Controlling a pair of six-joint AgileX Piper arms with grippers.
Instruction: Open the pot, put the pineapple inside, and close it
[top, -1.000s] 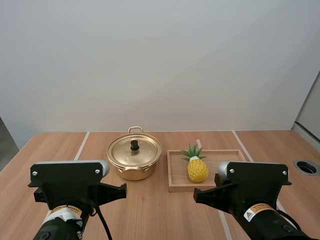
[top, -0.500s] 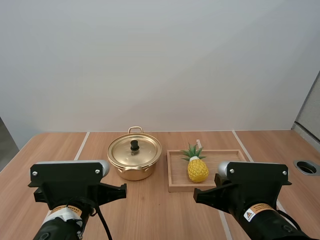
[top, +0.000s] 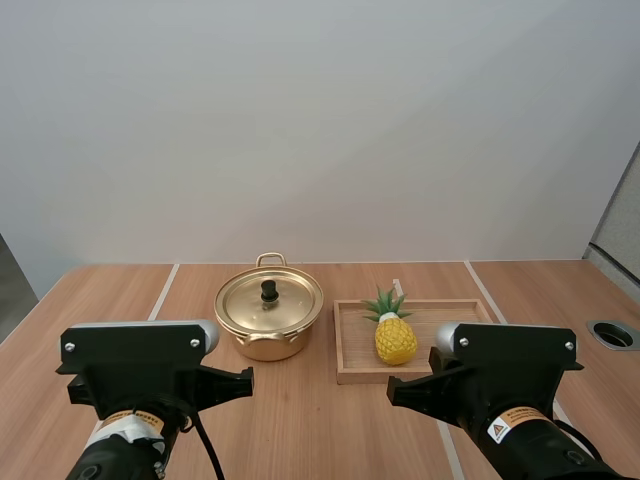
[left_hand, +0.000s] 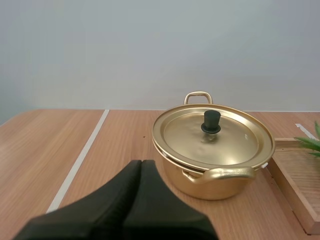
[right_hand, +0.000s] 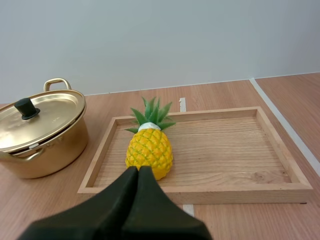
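- My left gripper: fingers pressed together in one dark wedge, nothing in them, low over the table. The pot is ahead at about 1 o'clock, apart from the tips.
- My right gripper: likewise closed and empty. Its tips cover the near base of the pineapple, and I can't tell touching from just short.
- Pot: gold, on the table, lid seated, black knob upright in the middle. The loop handle at 12 o'clock is clear. In the right wrist view the frame edge cuts the pot off.
- Pineapple: lying in the wooden tray, on the tray's 9 o'clock side, leaves toward 12 o'clock.
- Tray: at 3 o'clock of the pot, just beside it; I can't make out a gap or contact. My right arm hides its near right corner in the high view.
- Left wrist view catches just a tray corner and a few leaf tips.
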